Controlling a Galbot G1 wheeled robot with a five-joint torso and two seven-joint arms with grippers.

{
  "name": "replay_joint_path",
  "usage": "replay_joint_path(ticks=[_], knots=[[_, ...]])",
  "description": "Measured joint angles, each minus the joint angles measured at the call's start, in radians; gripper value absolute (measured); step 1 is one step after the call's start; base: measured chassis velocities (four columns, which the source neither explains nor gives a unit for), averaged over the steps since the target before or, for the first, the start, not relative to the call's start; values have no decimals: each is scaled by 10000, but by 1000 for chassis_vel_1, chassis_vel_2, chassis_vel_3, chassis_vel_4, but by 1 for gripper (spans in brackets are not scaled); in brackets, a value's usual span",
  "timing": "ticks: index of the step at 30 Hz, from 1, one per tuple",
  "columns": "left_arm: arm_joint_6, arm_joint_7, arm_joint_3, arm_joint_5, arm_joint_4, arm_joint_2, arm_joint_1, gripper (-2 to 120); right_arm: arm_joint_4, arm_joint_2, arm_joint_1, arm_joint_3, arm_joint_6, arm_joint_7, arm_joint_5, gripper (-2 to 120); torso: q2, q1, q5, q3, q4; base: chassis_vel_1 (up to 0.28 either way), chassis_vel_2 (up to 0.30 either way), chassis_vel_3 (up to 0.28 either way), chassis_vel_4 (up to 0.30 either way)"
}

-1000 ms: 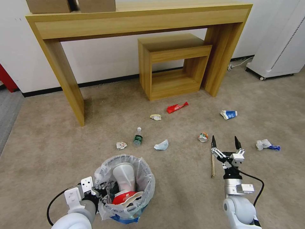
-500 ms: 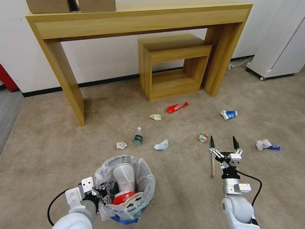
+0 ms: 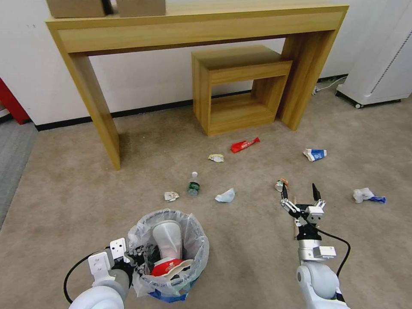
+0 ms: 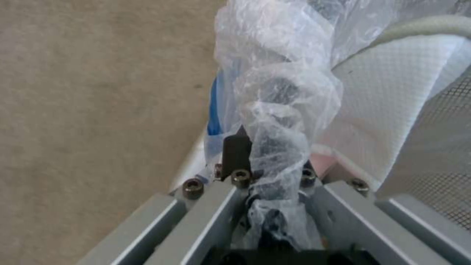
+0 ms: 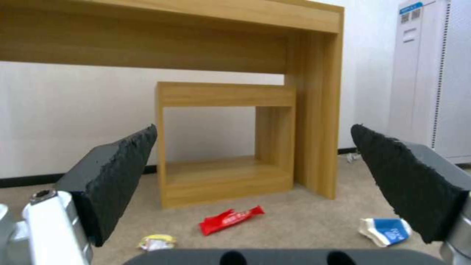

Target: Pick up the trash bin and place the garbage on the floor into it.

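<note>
The trash bin, lined with a crinkled clear bag, holds a white slipper and red-white litter. My left gripper is shut on its near-left rim; the left wrist view shows the fingers clamped on bunched bag plastic. My right gripper hangs open and empty over the floor, just to the right of a crushed can. The wooden stick is mostly hidden under it. More garbage lies around: a red wrapper, a carton, a bottle and crumpled paper.
A tall wooden console table with a small wooden shelf unit under it stands against the back wall. A white cabinet on wheels is at the far right. Grey ribbed carpet borders the left.
The whole head view has shifted right, so the camera moved. My right gripper, still open, now stands closer to the can and over the stick. The left gripper keeps its hold.
</note>
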Motion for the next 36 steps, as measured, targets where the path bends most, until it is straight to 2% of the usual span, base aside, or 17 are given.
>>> replay_joint_path(ticks=[9,23,24,28,36], knots=[[-10,-37,43,-71,37,57,-60,0,1,25,3,23,-35,21,-19,100,1,-2,3,-1,1,266,255,-247,-260],[-31,-170,109,-282,125,221,-198,0,96,153,-2,17,-105,138,-68,100,1,-1,3,1,2,324,315,-324,-319],[-39,-176,94,-301,125,245,-207,0,164,178,4,-15,-126,170,-66,100,0,-1,-5,0,4,246,265,-225,-236],[-46,-193,40,-397,94,304,-209,0,262,224,3,-54,-192,199,-54,100,1,-1,0,0,3,186,196,-178,-186],[-58,-207,-23,-498,-8,339,-137,0,407,194,-16,-44,-216,221,21,100,0,-1,2,0,0,11,21,-19,-8]])
